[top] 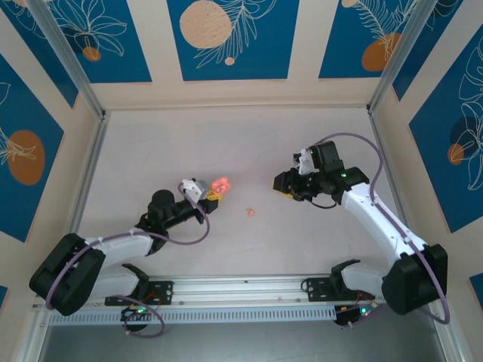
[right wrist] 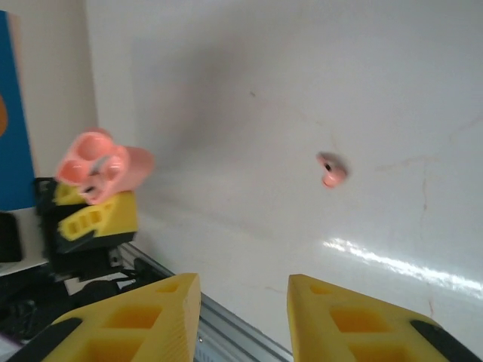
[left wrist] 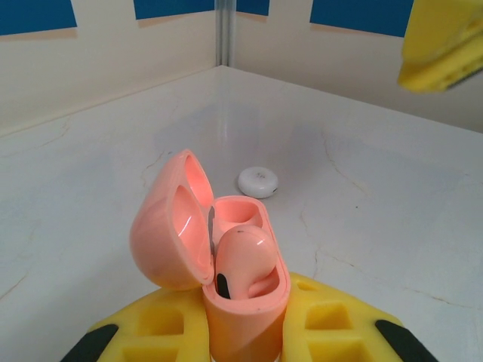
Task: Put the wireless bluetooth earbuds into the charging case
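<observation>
The coral-pink charging case [left wrist: 245, 302] stands upright between the yellow fingers of my left gripper [left wrist: 245, 335], which is shut on it. Its lid [left wrist: 170, 226] hangs open to the left. One earbud [left wrist: 243, 260] sits in the near slot, and the far slot [left wrist: 238, 215] is empty. In the top view the case [top: 219, 185] is held above the table's middle. A second earbud [top: 250, 212] lies loose on the table between the arms; it is the pink earbud [right wrist: 330, 170] ahead of my right gripper [right wrist: 243, 302]. That right gripper [top: 281, 183] is open and empty.
A white round disc [left wrist: 258, 182] lies on the table beyond the case. The right gripper's yellow finger [left wrist: 441, 45] shows at the top right of the left wrist view. A metal rail [top: 241, 290] runs along the near table edge, and walls close the other sides.
</observation>
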`<move>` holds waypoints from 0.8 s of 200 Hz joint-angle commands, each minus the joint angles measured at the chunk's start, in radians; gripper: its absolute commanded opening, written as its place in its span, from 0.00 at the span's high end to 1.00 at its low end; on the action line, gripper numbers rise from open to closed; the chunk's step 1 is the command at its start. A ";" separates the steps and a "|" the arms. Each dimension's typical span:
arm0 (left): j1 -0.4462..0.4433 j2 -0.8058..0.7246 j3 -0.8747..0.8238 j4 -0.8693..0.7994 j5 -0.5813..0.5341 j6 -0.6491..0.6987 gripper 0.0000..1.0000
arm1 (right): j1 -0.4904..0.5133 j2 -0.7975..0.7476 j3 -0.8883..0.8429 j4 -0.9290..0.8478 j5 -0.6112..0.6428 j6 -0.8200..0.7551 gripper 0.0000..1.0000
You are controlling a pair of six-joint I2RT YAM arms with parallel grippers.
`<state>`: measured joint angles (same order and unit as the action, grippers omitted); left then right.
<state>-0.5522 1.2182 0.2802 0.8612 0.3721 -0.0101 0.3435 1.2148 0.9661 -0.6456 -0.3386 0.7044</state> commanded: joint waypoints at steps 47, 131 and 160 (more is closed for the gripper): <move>-0.003 -0.117 -0.016 -0.148 -0.117 0.000 0.85 | 0.157 0.341 0.128 -0.119 0.080 0.057 0.64; -0.001 -0.223 -0.022 -0.264 -0.167 0.025 0.85 | 0.255 0.741 0.428 -0.201 0.175 -0.020 0.66; -0.001 -0.249 -0.023 -0.292 -0.179 0.039 0.85 | 0.259 0.802 0.482 -0.206 0.181 -0.040 0.66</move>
<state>-0.5522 0.9970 0.2634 0.6022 0.2180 0.0032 0.5964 1.9839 1.3975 -0.8062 -0.1738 0.6960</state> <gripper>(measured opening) 0.182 0.340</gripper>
